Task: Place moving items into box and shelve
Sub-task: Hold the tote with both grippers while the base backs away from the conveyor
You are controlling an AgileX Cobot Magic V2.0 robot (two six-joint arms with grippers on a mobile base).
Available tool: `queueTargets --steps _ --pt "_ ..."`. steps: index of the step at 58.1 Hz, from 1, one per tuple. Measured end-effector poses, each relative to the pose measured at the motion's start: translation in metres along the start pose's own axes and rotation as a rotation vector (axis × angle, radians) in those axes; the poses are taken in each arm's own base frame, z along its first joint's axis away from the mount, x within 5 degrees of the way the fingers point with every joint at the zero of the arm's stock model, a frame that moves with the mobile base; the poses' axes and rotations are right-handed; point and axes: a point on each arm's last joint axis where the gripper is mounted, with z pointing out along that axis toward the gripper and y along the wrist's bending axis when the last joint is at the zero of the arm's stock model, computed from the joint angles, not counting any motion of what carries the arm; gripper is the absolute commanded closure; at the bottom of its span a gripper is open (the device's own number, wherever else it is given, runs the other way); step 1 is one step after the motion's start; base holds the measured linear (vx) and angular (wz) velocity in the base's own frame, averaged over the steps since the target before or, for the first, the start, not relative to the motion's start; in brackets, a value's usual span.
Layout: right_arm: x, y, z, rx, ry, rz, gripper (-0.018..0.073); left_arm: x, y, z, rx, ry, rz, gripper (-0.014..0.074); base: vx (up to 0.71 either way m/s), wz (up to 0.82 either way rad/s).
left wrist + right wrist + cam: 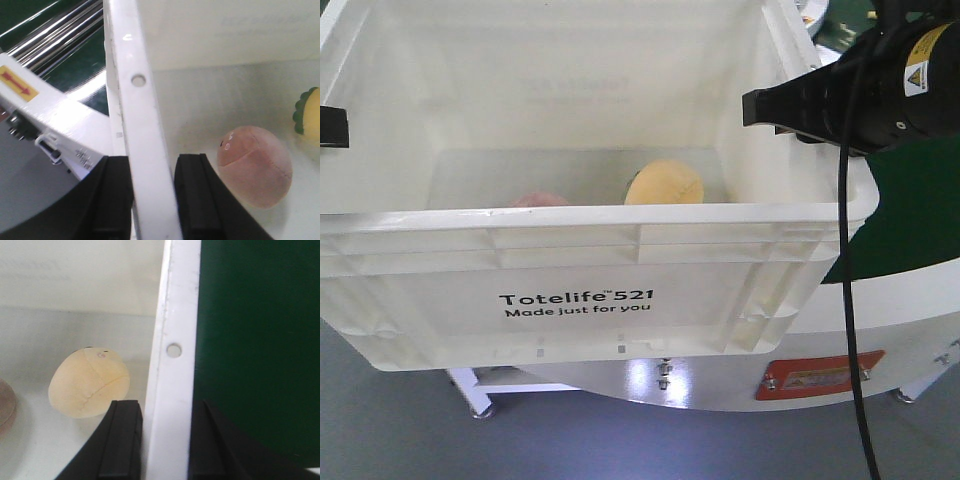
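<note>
Front view: the white ribbed Totelife tote (740,290) fills most of the frame, its black print facing the camera. On the tote's floor lie 2 fruit-like items. The pale yellow-orange fruit (665,183) sits toward the tote's right side, and the reddish-pink fruit (540,199) toward its left, only its top showing above the near rim. The black left gripper (332,125) meets the tote's left rim and the black right gripper (775,108) its right rim. A black cable (848,300) hangs down past the tote's right corner. Below the tote is a white base with a red label (820,378).

Left wrist view: the left gripper's 2 fingers (117,197) stand on either side of the tote's rim (142,125), pressed against it. 1 is inside the tote, 1 outside. The reddish-pink fruit lies inside, just beside the inner finger. A yellow, green-edged shape (310,110) is cut off at the frame edge.

Right wrist view: the right gripper's 2 fingers (122,440) pinch the tote's opposite rim the same way. The pale fruit rests inside the tote close to the inner finger. Outside the tote is a green surface (260,340).
</note>
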Motion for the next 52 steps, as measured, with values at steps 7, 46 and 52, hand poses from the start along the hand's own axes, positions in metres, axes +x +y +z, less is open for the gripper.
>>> queueTargets --steps 7,46,52 --pt "0.0 0.0 0.0 0.0 0.0 0.0 0.0447 0.0 0.0 0.0 0.0 0.0 0.0 0.0456 -0.13 0.53" --pt "0.0 0.0001 0.0 -0.001 0.0 0.001 0.0447 0.0003 0.0 0.0 0.0 0.003 0.0 0.0456 -0.12 0.48" --pt "0.0 0.0001 0.0 -0.001 0.0 0.001 0.0447 0.0003 0.0 0.0 0.0 0.003 0.0 0.0456 -0.1 0.4"
